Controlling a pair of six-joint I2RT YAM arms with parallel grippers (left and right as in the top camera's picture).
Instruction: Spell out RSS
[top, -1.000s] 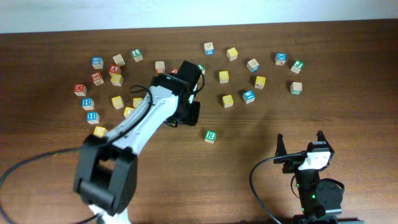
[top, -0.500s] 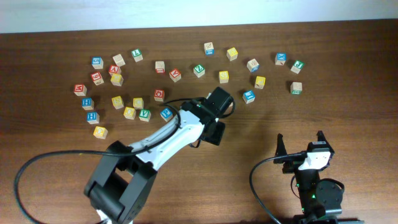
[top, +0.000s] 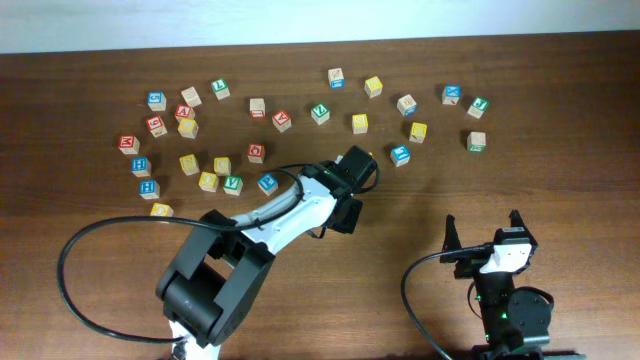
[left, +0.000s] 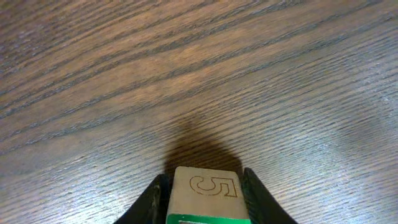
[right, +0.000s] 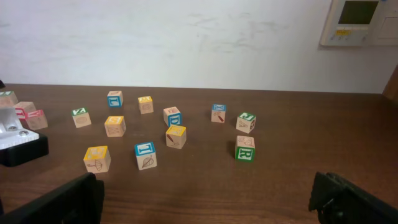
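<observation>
- The left arm (top: 270, 215) is stretching diagonally from the near edge toward the table's middle, with its white links lying over the wood.
- The left gripper (top: 343, 212) is pointing downward at the arm's end. Its black head is hiding the fingers, so their spacing is not showing.
- The right gripper (top: 482, 226) is sitting near the lower right, its two fingers standing spread apart with bare wood showing between them.
- Small letter cubes (top: 360, 122) are lying scattered across the far half of the brown table (top: 560, 150), mixing yellow, blue, red and green faces.
- A blue cube (top: 267, 183) is lying just beside the left arm.
- A black cable (top: 62, 275) is looping at the lower left.
</observation>
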